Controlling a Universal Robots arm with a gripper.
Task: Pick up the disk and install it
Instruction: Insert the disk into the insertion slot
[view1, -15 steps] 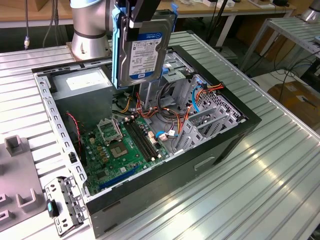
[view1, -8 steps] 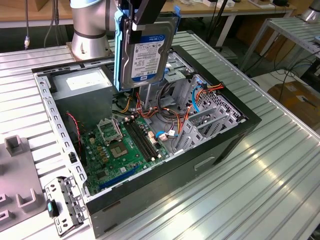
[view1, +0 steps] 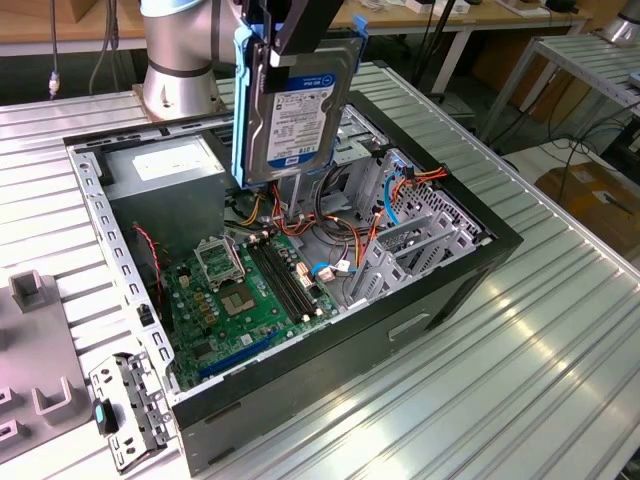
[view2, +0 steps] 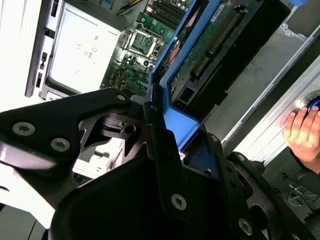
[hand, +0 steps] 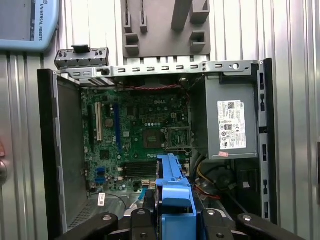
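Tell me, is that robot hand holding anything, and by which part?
Yes: the hand holds the disk by its upper end, at the blue plastic frame, upright above the open computer case.

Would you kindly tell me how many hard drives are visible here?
1: the disk, clamped in the tool, hangs above the open computer case. Others could be hidden inside the case.

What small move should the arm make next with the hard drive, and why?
Probably lower it slightly. The gripper grips the hard drive upright, label showing, clear above the open computer case, over loose cables beside the grey drive bays; a slow descent would avoid snagging them.
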